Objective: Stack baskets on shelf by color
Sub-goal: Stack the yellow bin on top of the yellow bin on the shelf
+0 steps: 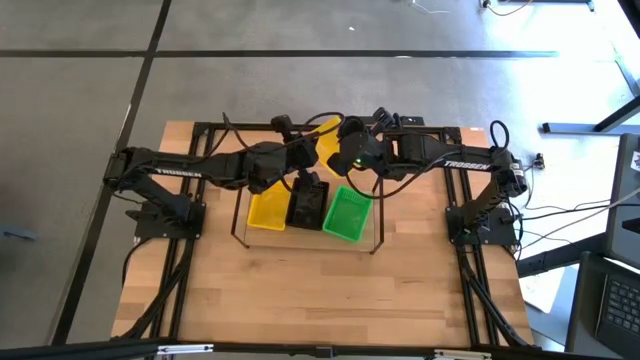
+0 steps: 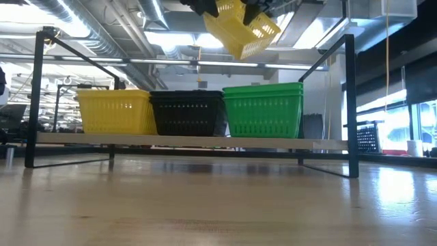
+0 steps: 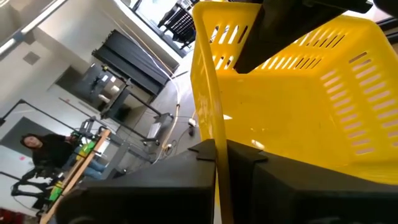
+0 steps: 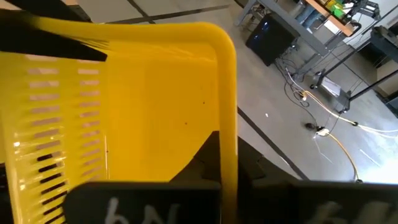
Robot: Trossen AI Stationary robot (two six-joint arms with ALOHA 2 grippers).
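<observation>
Tilted yellow basket point(image 2: 242, 31) with slotted sides — rim pinched by left fingers point(image 3: 199, 180) and right fingers point(image 4: 205, 171).

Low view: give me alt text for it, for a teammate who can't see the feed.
A yellow basket hangs tilted in the air above a low wooden shelf, held at the picture's top edge by dark gripper parts. On the shelf sit, side by side, a yellow basket stack, a black basket stack and a green basket stack.
</observation>
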